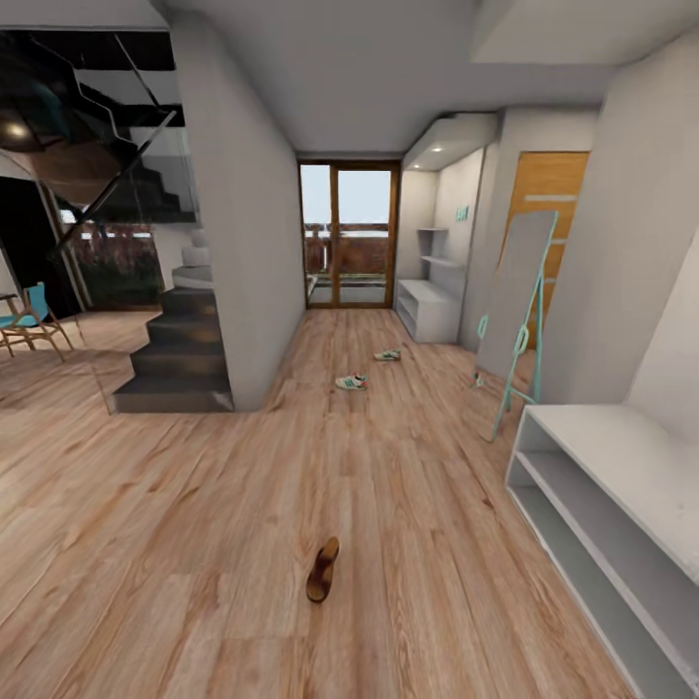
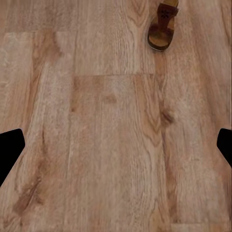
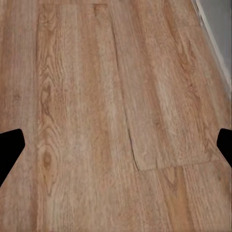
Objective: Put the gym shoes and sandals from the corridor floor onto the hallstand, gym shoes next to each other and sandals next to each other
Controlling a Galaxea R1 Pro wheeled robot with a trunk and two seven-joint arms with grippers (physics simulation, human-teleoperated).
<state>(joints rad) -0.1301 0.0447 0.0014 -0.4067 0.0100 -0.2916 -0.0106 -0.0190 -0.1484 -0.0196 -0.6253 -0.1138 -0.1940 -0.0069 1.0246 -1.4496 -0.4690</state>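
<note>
The head view looked down a corridor floor (image 1: 243,505) of light wood planks; one brown sandal (image 1: 322,570) lay on the planks in the near middle, well apart from every other item. Two gym shoes (image 1: 351,382) rested further along the corridor, near each other but not touching, the second (image 1: 387,355) lying nearer the glass door (image 1: 349,233). A pale-grey shoe rack (image 1: 621,466) stood at the near right with open shelves beneath its top; a similar grey unit (image 1: 427,309) stood at the far right beside the door. A tilted standing mirror (image 1: 515,311) with a teal frame leaned between the two units; a dark staircase (image 1: 180,349) rose at the left.

In the left wrist view the left gripper (image 2: 116,145) was spread wide over bare planks, grasping nothing; the sandal (image 2: 163,25) lay ahead of it, apart from both fingertips (image 2: 10,147). In the right wrist view the right gripper (image 3: 116,145) was likewise spread wide and released above bare floor (image 3: 96,121).
</note>
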